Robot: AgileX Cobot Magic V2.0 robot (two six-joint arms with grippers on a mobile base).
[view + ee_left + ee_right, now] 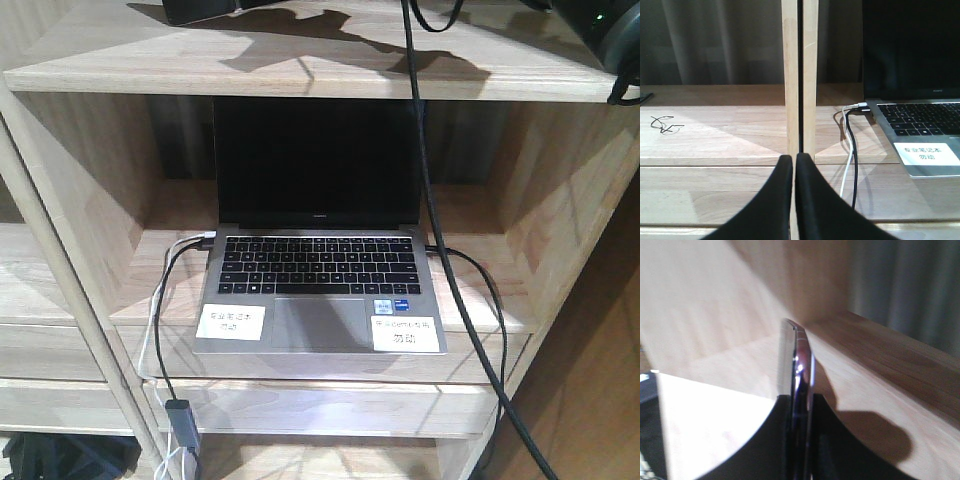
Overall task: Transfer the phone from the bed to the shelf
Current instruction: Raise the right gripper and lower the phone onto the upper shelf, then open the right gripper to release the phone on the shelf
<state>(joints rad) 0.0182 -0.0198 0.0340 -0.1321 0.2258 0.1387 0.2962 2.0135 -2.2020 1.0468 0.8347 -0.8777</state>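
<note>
In the right wrist view the phone (797, 365) stands edge-on, thin and glossy, with my right gripper (799, 399) shut on its lower part. It hangs just over a pale-wood board of the shelf (715, 340) and casts a shadow to the right. My left gripper (794, 159) is shut with nothing in it, level with a shelf board (715, 130) and facing an upright divider (800, 75). In the front view the shelf (300, 70) fills the frame, and a dark shape (195, 10) at its top edge is too cropped to identify. The bed is out of view.
An open grey laptop (320, 270) sits in the middle compartment, seen also at the right in the left wrist view (915, 120). Black and white cables (852, 150) run from its left side, and a thick black cable (440, 250) hangs down the front. A small wire tangle (665, 124) lies on the left board.
</note>
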